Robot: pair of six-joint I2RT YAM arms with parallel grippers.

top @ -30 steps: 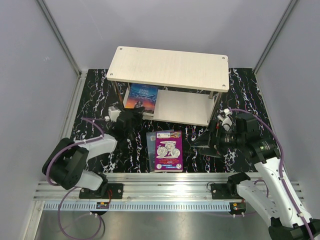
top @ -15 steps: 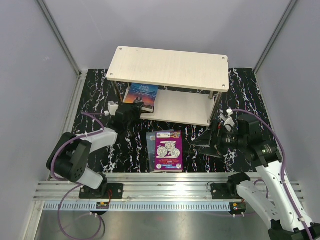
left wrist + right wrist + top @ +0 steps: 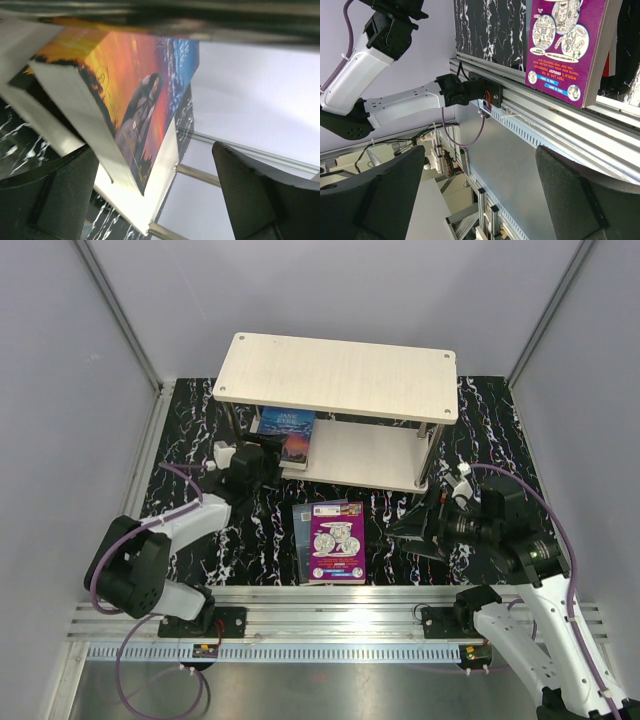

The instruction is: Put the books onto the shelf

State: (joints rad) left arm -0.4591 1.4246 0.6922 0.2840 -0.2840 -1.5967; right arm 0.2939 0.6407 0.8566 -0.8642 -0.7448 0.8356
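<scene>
The shelf (image 3: 340, 375) stands at the back, its lower board (image 3: 375, 455) under the top one. The blue-orange "Jane Eyre" book (image 3: 288, 430) rests on the left end of that lower board. In the left wrist view the same book (image 3: 135, 100) lies on the pale board (image 3: 162, 170), just beyond my fingers. My left gripper (image 3: 272, 458) (image 3: 155, 150) is open at the book's near edge, not gripping it. A purple book (image 3: 337, 542) (image 3: 565, 45) lies on the table on top of another book (image 3: 302, 530). My right gripper (image 3: 405, 530) (image 3: 480, 200) hovers open and empty right of them.
The black marbled tabletop (image 3: 200, 420) is bounded by grey walls on three sides. An aluminium rail (image 3: 330, 605) with both arm bases runs along the near edge. Thin metal posts (image 3: 428, 455) hold up the shelf's top board.
My left gripper has pushed forward and opened, letting go of the "Jane Eyre" book, which now lies further in on the lower board. My right gripper has barely moved.
</scene>
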